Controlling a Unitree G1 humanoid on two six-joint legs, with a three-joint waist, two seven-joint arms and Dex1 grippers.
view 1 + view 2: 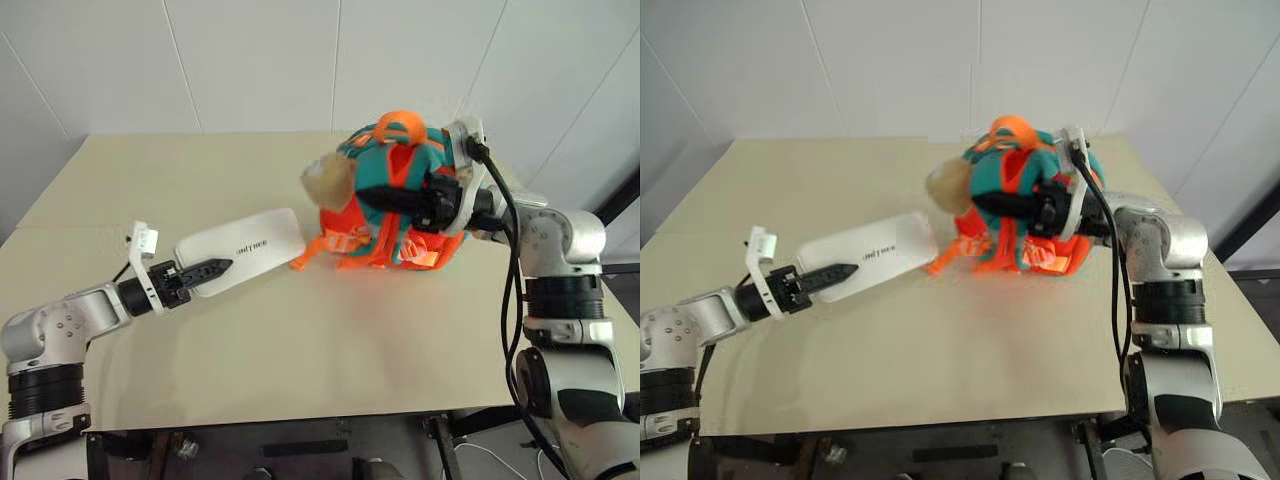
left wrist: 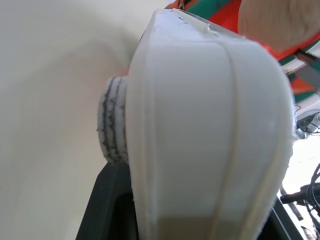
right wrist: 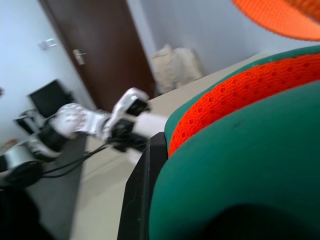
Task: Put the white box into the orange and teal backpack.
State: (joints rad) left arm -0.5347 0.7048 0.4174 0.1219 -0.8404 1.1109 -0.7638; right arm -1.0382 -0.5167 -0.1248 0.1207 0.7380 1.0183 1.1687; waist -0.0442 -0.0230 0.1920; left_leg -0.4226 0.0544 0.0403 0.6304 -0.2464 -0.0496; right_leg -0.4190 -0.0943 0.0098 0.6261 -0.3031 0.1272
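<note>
Overhead views of a beige table (image 1: 300, 360). We see the white box (image 1: 243, 250) held by its near end in the left gripper (image 1: 212, 268), whose two black fingers pinch it from above and below; the box slants away from the gripper toward the orange and teal backpack (image 1: 395, 210), with its far end just beside an orange webbing strap (image 1: 312, 255) of the pack. In the left wrist view the box (image 2: 210, 130) rises between the fingers, with the backpack's orange and teal fabric past its far edge. We find the backpack raised upright just right of center over the far half of the table, a beige plush charm (image 1: 328, 182) hanging on its left side. The right gripper (image 1: 372, 197) reaches across the pack's upper front, its fingers pressed together on teal strap fabric, which shows close against the finger in the right wrist view (image 3: 240, 165)
</note>
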